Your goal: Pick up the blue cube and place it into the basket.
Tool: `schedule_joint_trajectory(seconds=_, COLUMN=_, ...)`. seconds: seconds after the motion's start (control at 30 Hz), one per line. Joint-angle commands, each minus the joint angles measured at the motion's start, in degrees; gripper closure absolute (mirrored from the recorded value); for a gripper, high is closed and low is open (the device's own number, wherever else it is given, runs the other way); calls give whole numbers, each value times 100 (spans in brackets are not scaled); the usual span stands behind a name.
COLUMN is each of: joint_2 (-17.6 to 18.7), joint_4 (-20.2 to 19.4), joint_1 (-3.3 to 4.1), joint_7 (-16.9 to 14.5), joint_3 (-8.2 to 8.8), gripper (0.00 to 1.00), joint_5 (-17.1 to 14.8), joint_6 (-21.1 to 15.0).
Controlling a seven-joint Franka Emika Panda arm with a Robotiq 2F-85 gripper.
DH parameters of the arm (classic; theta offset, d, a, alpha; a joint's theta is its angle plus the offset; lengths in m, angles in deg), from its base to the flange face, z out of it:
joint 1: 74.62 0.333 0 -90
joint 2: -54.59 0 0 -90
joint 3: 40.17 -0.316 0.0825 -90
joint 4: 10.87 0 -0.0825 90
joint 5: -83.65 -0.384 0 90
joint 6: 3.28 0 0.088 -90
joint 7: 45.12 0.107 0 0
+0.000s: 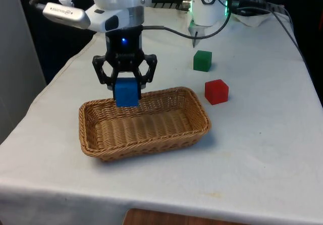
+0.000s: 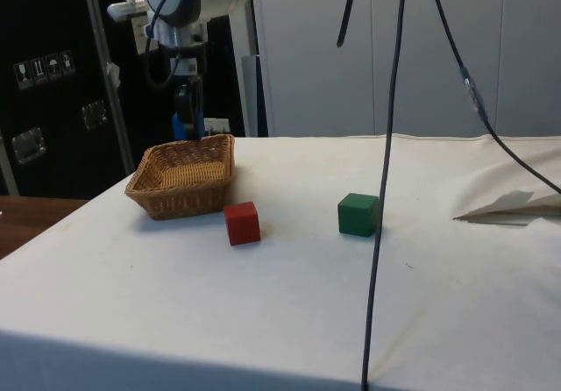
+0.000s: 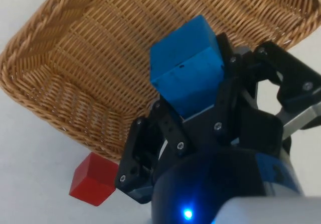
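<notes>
— Holding anything?
— Clamping the blue cube (image 1: 126, 92) between the fingers of the gripper (image 1: 125, 83); hanging above the basket (image 1: 96, 134), over its far rim, clear of the weave.
— Sitting where, the basket?
— Resting on the tabletop (image 1: 262, 149) towards the front view's left edge; lying just beside its far corner, the red cube (image 1: 216, 92); standing a little beyond that, the green cube (image 1: 202, 61).

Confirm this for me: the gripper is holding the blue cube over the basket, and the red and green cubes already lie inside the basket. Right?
Not quite. The gripper does hold the blue cube over the basket, but the red cube and the green cube sit on the white cloth outside it, as the side view shows.
</notes>
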Motion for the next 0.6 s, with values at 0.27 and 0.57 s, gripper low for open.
schedule_joint_trajectory(seconds=0.27, joint_2=120, joint_4=11, joint_1=-46, joint_7=-74, joint_3=-172, gripper=99, joint_5=-155, joint_6=-23)
schedule_joint_trajectory(seconds=0.57, joint_2=372, joint_4=143, joint_1=-52, joint_7=-241, joint_3=-229, gripper=99, joint_5=-493, joint_6=-6)
